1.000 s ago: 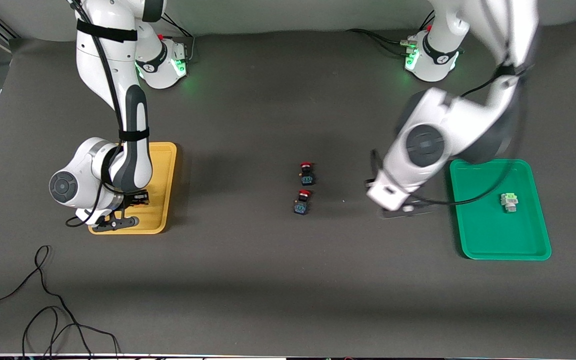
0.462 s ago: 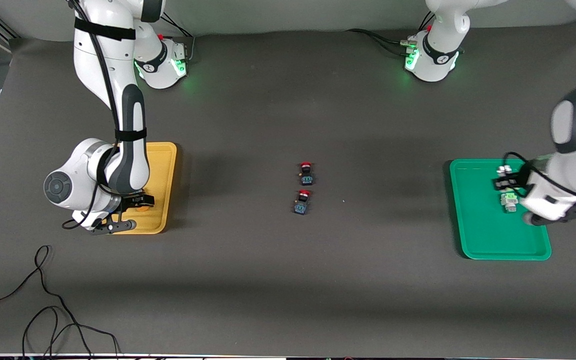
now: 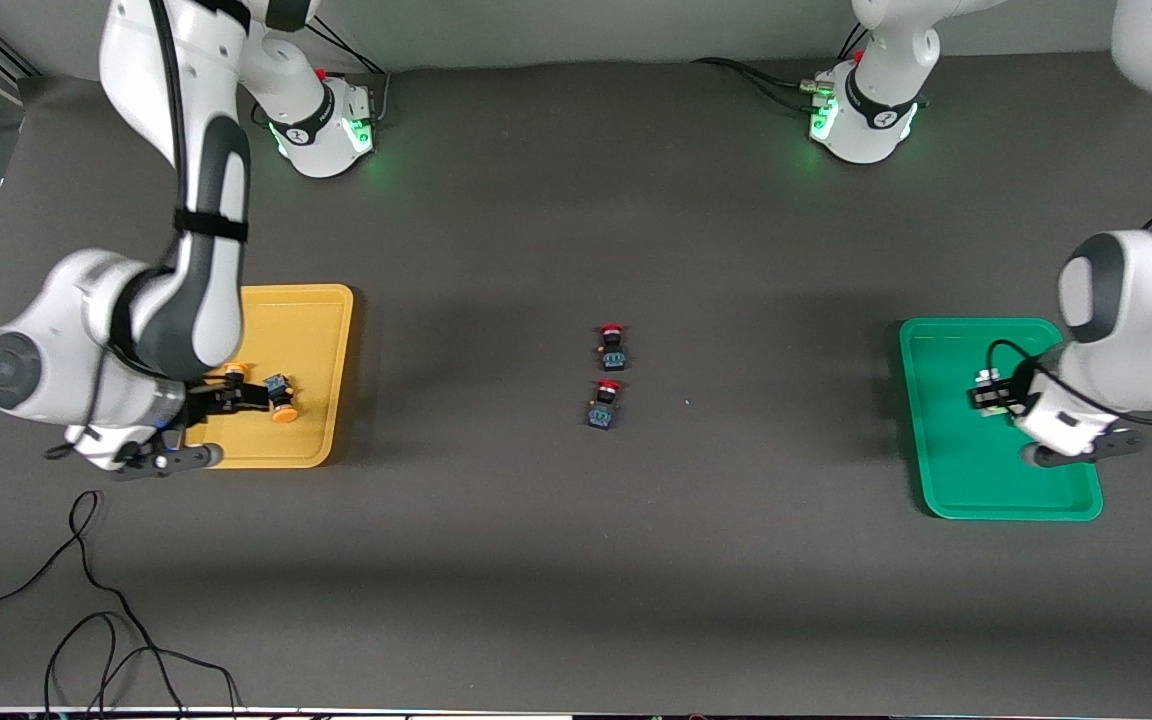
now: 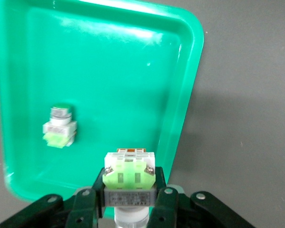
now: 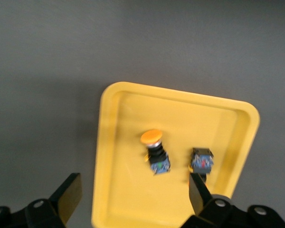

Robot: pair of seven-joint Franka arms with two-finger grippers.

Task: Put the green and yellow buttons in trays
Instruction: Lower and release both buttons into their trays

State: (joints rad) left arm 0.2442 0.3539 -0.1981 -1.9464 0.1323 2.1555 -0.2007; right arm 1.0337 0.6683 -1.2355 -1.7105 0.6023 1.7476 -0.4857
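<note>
Green plastic fills the left wrist view, where the left gripper (image 4: 129,190) is hanging over the green tray (image 3: 946,470) with its fingers clamped on a green button (image 4: 129,176). A second green button (image 4: 60,126) is already lying in that tray, well apart from the held one. The held button is sitting near the tray's rim, so doing this step well probably means bringing it inward over the floor, lowering it close to the surface, and only then letting the fingers part, so it does not bounce out or knock its neighbour.

At the right arm's end of the table, the right gripper (image 5: 133,194) is hovering over the yellow tray (image 3: 326,330) with its fingers spread apart and holding nothing. Two yellow buttons are lying in that tray, one (image 5: 154,151) in plain sight and the other (image 5: 202,161) partly hidden by a finger.

Lying on its side, the plain-sight yellow button is pointing its long axis, from round cap to dark body, roughly along the tray floor. The held green button is pointing its pale green end away from the wrist, with its cap tucked between the fingers. I cannot say for certain whether it is tilted.

Two red buttons (image 3: 608,372) are lying mid-table, one nearer the front camera than the other.
</note>
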